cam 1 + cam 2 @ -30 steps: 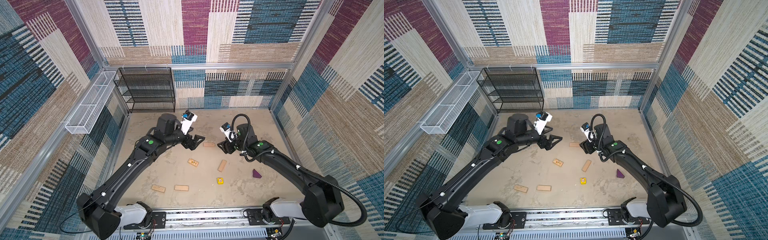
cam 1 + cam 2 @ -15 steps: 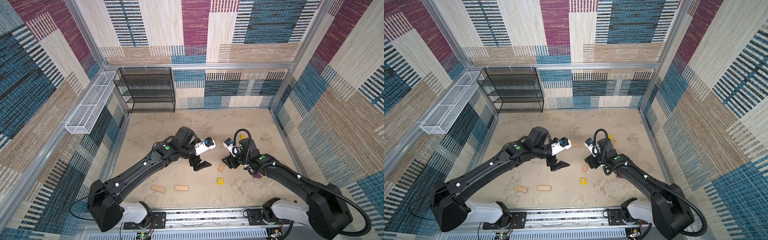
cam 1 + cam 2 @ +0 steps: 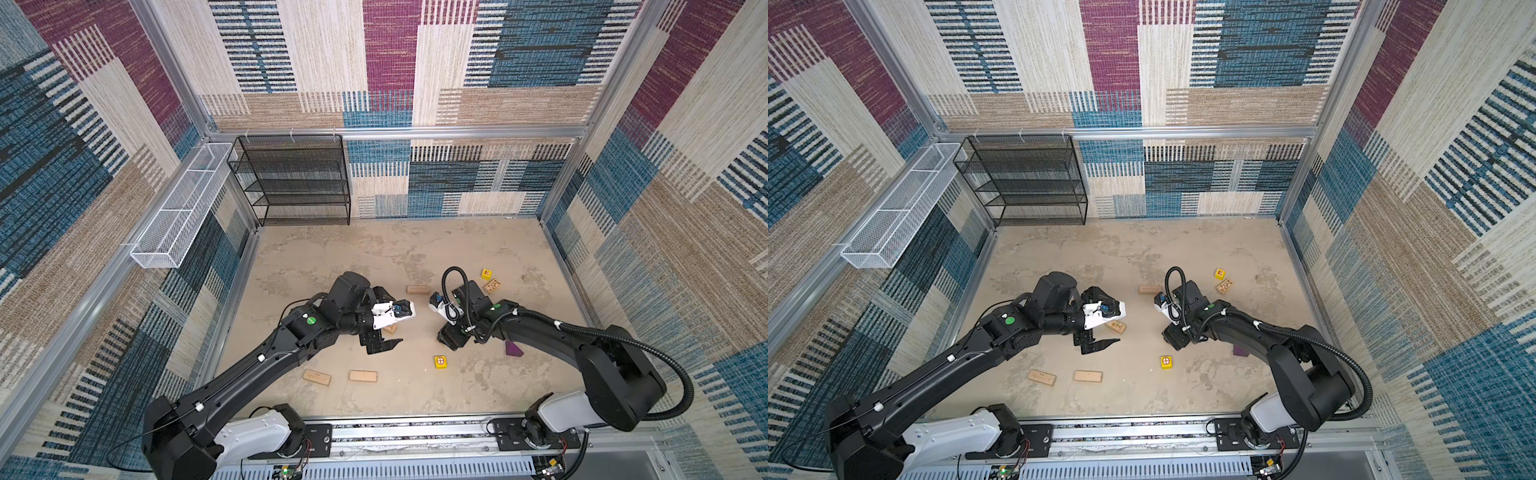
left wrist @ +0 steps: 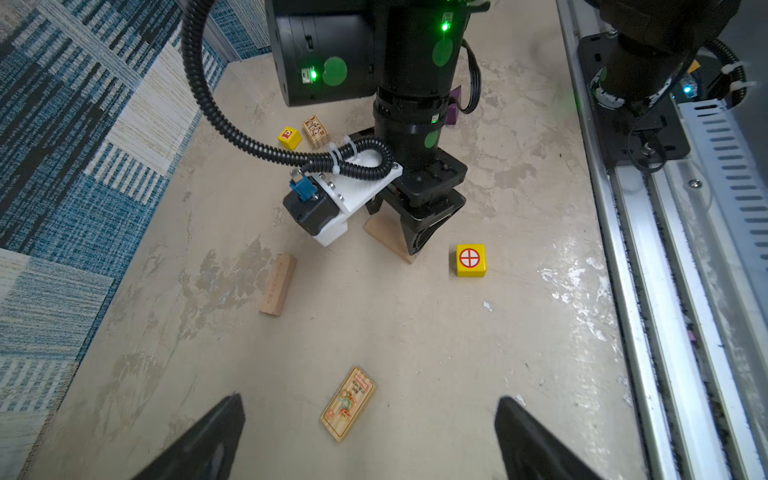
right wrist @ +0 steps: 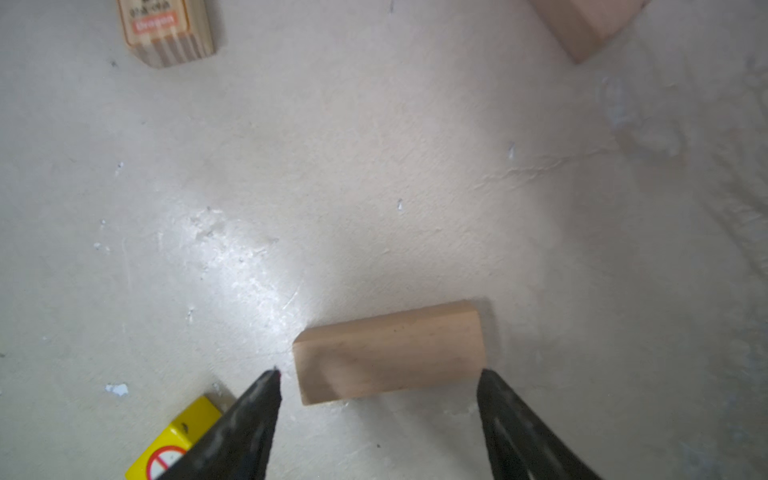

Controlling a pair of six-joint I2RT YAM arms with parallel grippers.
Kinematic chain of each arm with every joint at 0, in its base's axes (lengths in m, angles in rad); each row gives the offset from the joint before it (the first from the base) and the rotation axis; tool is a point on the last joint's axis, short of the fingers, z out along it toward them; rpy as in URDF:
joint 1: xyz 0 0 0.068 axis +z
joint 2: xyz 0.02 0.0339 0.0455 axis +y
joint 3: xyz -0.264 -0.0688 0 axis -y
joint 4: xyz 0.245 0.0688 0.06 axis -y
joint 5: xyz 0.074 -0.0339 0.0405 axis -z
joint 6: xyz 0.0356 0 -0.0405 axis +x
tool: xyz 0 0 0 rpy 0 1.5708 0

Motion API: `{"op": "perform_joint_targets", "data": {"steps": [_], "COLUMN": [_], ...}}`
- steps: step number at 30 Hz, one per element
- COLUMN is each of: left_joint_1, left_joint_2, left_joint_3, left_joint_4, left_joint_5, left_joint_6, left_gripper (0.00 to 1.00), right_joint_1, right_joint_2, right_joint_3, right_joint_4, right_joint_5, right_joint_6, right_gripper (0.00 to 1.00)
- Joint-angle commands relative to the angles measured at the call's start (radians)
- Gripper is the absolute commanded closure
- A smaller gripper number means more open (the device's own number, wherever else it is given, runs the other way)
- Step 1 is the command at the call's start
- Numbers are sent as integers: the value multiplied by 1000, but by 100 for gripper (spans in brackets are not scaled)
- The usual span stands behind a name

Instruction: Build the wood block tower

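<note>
Two grippers are over separate planks, only the right one down low, and no wood blocks are stacked: the tower is not begun.

Left side: the left gripper (image 3: 380,343) is empty with its jaws spread wide. In the left wrist view a printed plank (image 4: 348,403) lies flat below the fingers, touching neither and askew to them. It should be centred and the wrist squared to it before closing. Two more planks (image 3: 317,377) (image 3: 363,376) lie near the front, well apart from either arm.

Right side: the right gripper (image 3: 449,340) is low over a plain plank (image 5: 388,353). Its jaws are parted and bracket the plank end to end, with a gap at one fingertip, so I judge it not yet gripped. A crossed yellow cube (image 3: 441,361) sits just beside one finger, and a careless close could knock it. Further right lie the purple wedge (image 3: 513,349) and, toward the back, a lettered yellow cube (image 3: 486,274) beside a small printed block (image 3: 492,285).

Surface: the tabletop (image 3: 374,249) is beige, mottled and scuffed, with glossy patches. Blocks would likely slide if pushed.

Room: a white wire basket (image 3: 174,216) hangs on the left wall and a black mesh shelf (image 3: 299,183) stands at the back. The walls are patterned carpet.
</note>
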Motion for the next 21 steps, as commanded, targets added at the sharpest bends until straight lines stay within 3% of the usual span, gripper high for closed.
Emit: {"op": "perform_joint_targets", "data": {"steps": [1, 15, 18, 21], "left_joint_1": [0, 0, 0, -1], "left_joint_2": [-10, -16, -19, -23], "left_joint_3": [-14, -30, -31, -33], "left_joint_4": [26, 26, 26, 27], "left_joint_5": [-2, 9, 3, 2], "left_joint_6": [51, 72, 75, 76], "left_gripper": [1, 1, 1, 1], "right_joint_1": [5, 7, 8, 10], "right_joint_2": [18, 83, 80, 84], "right_joint_3": [13, 71, 79, 88], "right_joint_4": [-27, -51, -56, -65], "right_joint_5": [18, 40, 43, 43], "right_joint_6": [-28, -37, -33, -41], "right_gripper": [22, 21, 9, 5]}}
